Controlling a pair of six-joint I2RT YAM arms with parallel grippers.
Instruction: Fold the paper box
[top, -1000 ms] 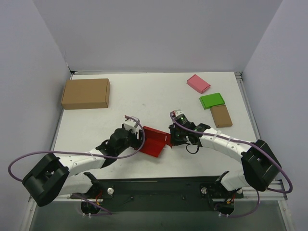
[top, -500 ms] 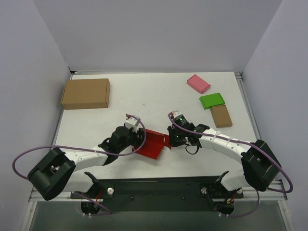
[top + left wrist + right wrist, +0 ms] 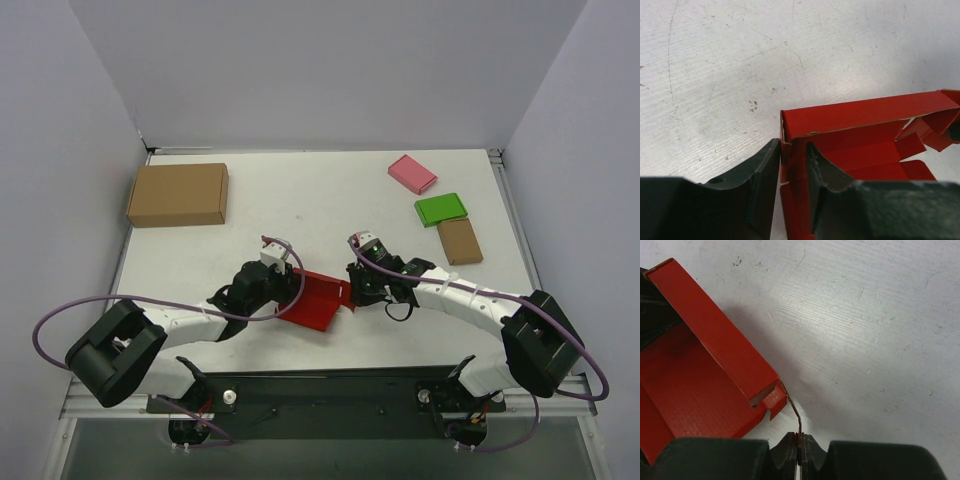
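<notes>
Two grippers we are logging | right gripper (image 3: 799,441) pinching paper box (image 3: 318,298) corner flap edge-on | left gripper (image 3: 792,146) jaws narrowly apart, straddling its end wall's edge | box sitting near-centre on table (image 3: 300,195), bare surface lying beyond

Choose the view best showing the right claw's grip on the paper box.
Right wrist: the right claw is shut on a flap of the red paper box. Top external shows most of the box but hides the pinch; left wrist shows the right claw's end only at the picture's edge.
</notes>
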